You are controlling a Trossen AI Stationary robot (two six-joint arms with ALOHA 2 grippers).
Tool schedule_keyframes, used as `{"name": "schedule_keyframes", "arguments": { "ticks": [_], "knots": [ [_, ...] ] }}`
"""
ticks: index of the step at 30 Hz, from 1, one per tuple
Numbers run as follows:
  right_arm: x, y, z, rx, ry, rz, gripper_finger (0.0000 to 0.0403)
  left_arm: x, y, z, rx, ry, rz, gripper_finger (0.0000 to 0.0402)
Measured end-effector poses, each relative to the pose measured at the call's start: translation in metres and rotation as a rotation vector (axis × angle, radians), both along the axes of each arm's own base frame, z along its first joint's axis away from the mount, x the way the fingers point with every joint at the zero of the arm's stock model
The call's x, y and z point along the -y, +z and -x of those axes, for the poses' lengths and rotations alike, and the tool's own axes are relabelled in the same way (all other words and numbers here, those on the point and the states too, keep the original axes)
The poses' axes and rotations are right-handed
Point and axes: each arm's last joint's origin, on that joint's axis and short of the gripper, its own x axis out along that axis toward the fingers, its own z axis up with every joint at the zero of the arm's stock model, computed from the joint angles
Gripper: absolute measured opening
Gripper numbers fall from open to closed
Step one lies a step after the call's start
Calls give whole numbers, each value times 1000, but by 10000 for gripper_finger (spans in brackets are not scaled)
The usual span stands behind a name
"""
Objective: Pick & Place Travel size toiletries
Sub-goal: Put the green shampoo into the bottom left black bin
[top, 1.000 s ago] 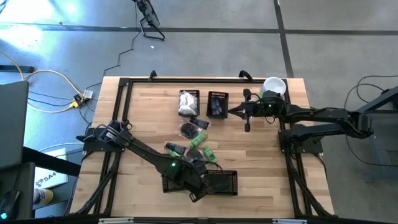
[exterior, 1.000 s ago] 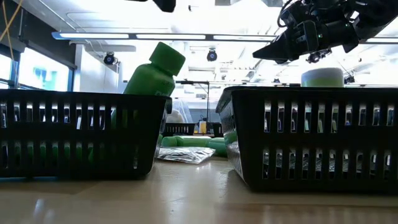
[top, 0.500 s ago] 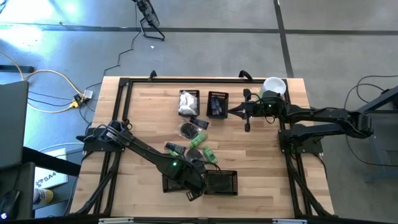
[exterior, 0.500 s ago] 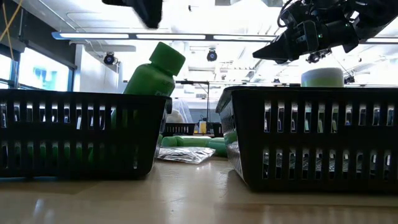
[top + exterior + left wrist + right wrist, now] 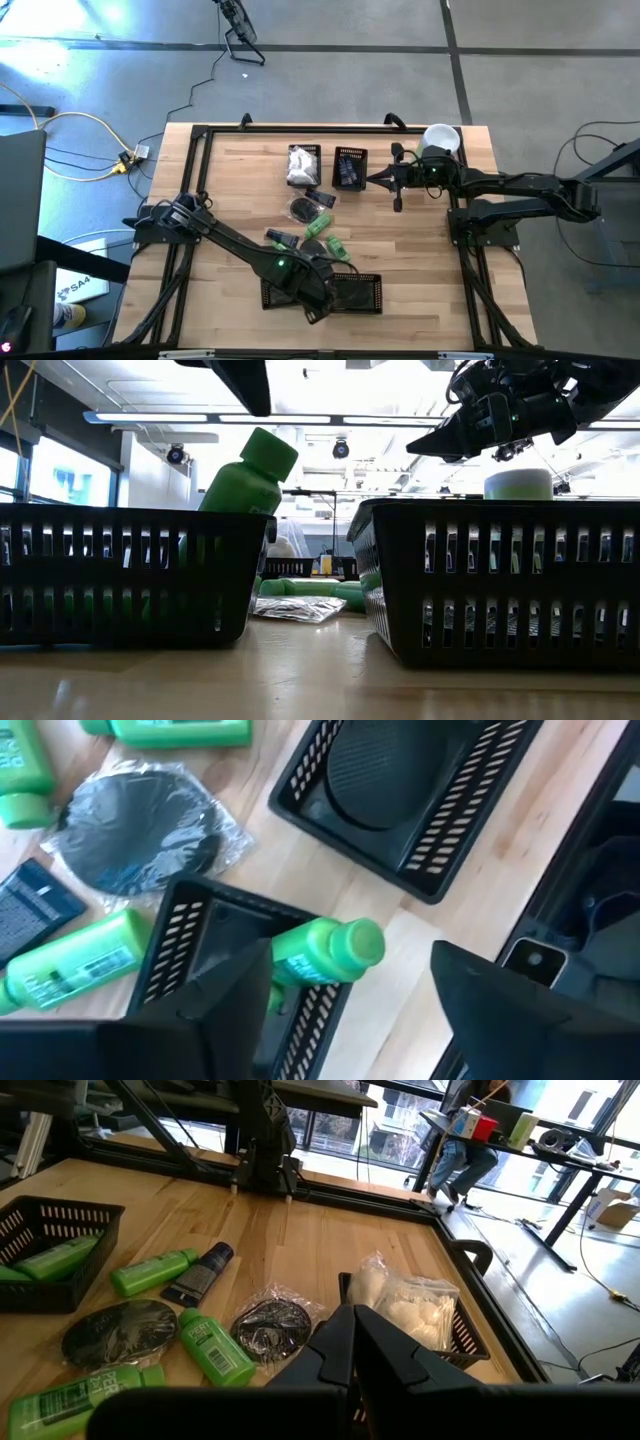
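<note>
The left claw hung over the near edge of the table, its 2 fingers spread wide and holding nothing. Directly below it, between the fingers, a green bottle leaned in a black basket, its cap poking over the rim. In the low view the same bottle stood tilted above the basket wall, with 1 dark finger just above it. Just beside that basket sat a 2nd basket holding a dark round piece. Farther out from the claw lay a clear-wrapped dark disc, a dark blue packet and more green tubes on the wood.

The right claw waited at the far side of the table, fingers pressed together and empty, next to a pale cylinder with a white lid. Ahead of it stood a small basket with white packets, and to the left of that more green tubes and wrapped discs.
</note>
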Motion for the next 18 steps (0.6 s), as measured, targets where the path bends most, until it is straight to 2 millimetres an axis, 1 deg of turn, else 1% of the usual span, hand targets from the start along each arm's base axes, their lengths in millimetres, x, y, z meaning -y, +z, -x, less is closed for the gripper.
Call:
{"name": "schedule_keyframes", "arguments": {
  "ticks": [2, 5, 13, 16, 18],
  "knots": [
    [0, 0, 0, -1, 0, 0, 3, 1, -3, -2, 0, -3, -2, 281],
    [0, 0, 0, -2, 0, 0, 3, 2, -7, -3, -12, -4, 2, 287],
    [0, 0, 0, -2, 1, -1, 3, 6, -22, -9, -41, -11, -3, 275],
    [0, 0, 0, -2, 0, -2, 3, 9, -30, -15, -37, -19, 17, 270],
    [0, 0, 0, 0, 1, -2, 3, 9, -33, -14, -58, -21, 12, 269]
  ]
}}
